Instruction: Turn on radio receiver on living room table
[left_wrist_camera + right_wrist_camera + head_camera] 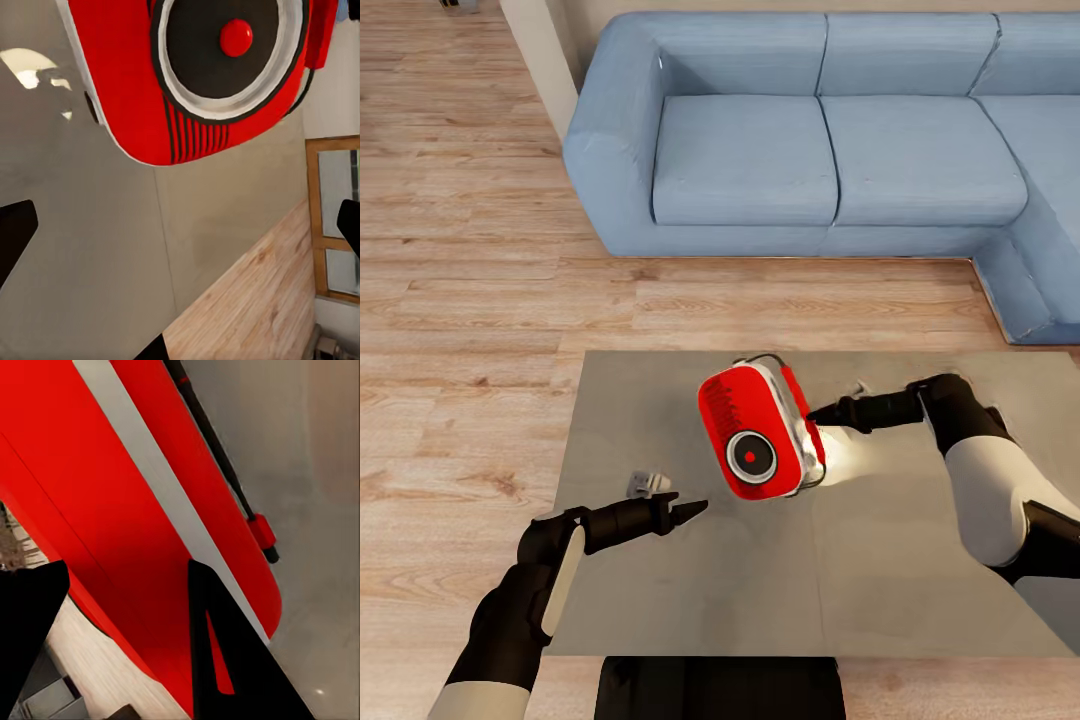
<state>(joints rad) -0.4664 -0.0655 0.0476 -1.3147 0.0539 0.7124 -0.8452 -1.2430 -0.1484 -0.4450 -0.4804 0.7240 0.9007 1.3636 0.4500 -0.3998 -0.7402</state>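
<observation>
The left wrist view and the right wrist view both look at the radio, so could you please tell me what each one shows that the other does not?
The left wrist view alone gives the radio receiver's front: the round dial with its red centre knob, dark grille lines, and beyond the table the wood floor. The right wrist view alone gives a dark finger against the red side. Both share the red body and the grey table.

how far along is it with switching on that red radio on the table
Done: the robot is at the table, and the right pincer grips the tilted radio receiver. In hand: the open left pincer points at its front. Left: pressing the red dial button; no sign it's on.
</observation>
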